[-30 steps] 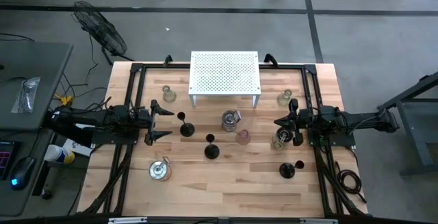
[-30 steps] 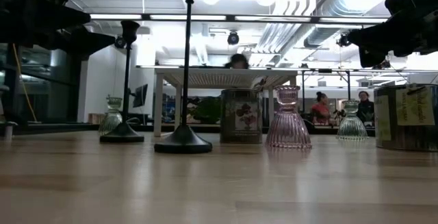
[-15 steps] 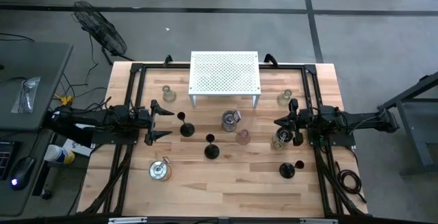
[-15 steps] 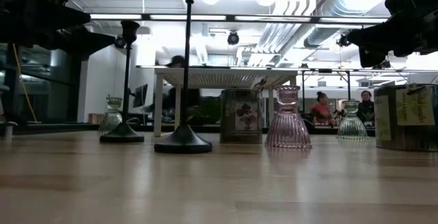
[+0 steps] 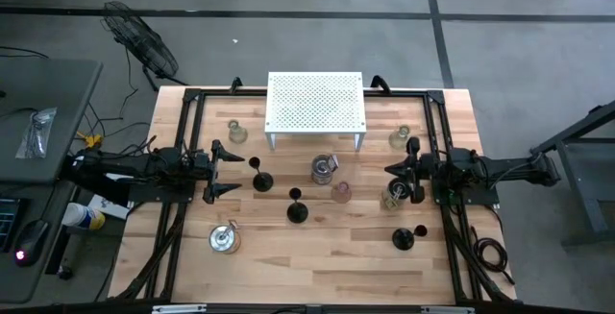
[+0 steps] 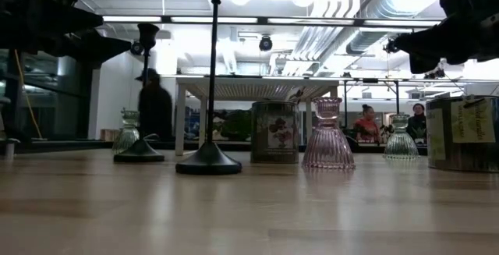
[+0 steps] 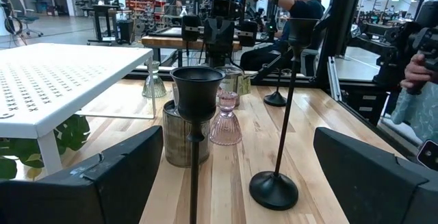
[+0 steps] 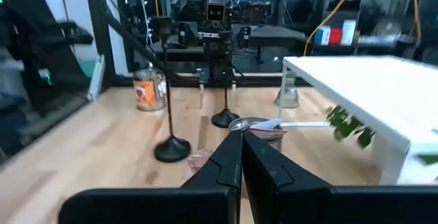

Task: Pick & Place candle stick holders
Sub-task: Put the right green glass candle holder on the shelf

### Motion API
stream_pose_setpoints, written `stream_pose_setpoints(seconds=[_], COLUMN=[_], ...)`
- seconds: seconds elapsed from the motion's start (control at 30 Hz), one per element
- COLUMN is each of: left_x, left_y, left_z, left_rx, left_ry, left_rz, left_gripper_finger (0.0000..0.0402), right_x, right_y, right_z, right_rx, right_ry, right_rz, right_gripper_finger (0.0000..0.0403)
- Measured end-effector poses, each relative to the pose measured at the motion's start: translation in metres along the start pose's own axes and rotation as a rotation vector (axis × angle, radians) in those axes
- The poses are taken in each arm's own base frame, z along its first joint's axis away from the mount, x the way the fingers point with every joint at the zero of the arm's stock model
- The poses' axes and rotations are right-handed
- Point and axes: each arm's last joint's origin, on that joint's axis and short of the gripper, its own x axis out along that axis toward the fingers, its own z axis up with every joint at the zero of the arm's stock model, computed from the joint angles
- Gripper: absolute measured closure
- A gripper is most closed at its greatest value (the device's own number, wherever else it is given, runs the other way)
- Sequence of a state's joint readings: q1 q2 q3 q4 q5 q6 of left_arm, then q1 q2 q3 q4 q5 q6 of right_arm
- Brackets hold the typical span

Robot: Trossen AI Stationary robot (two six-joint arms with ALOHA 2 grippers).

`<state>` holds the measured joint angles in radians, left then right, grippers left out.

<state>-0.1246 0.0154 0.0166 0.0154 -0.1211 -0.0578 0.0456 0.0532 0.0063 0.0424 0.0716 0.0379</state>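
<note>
Several candle stick holders stand upright on their bases on the wooden table point(image 5: 317, 261). Three are black with thin stems point(image 5: 261, 178) point(image 5: 297, 208) point(image 5: 404, 238). A pinkish one point(image 5: 340, 192) stands mid-table, and clear glass ones point(image 5: 236, 132) point(image 5: 400, 139) stand beside the rack. Silvery can-like ones point(image 5: 323, 169) point(image 5: 224, 239) point(image 5: 394, 196) stand among them. My left gripper point(image 5: 233, 171) hovers open at the table's left, level, with the nearest black holder point(image 7: 197, 94) just ahead of it. My right gripper point(image 5: 389, 170) hovers shut at the table's right, holding nothing.
A white perforated rack point(image 5: 315, 103) stands on legs at the table's far middle. Black frame rails point(image 5: 183, 208) run along both sides of the table. Bare wood lies along the near edge. People show in the room beyond the far edge.
Both arms and all the holders have kept still. In the low view a person in the room behind the table has walked across toward the left.
</note>
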Motion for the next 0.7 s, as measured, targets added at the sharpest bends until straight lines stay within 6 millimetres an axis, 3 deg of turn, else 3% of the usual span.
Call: stream_pose_setpoints(seconds=[0.43, 0.7], left_x=[0.0, 0.0], left_y=[0.0, 0.0], left_z=[0.0, 0.0], left_rx=[0.0, 0.0], left_ry=[0.0, 0.0], left_rz=[0.0, 0.0], left_gripper_finger=[0.0029, 0.0029], right_x=[0.0, 0.0001], right_y=[0.0007, 0.0004], right_z=[-0.0011, -0.0018], right_rx=[0.34, 0.344], right_ry=[0.016, 0.022], right_rz=[0.024, 0.013], right_gripper_finger=[0.0398, 0.0398])
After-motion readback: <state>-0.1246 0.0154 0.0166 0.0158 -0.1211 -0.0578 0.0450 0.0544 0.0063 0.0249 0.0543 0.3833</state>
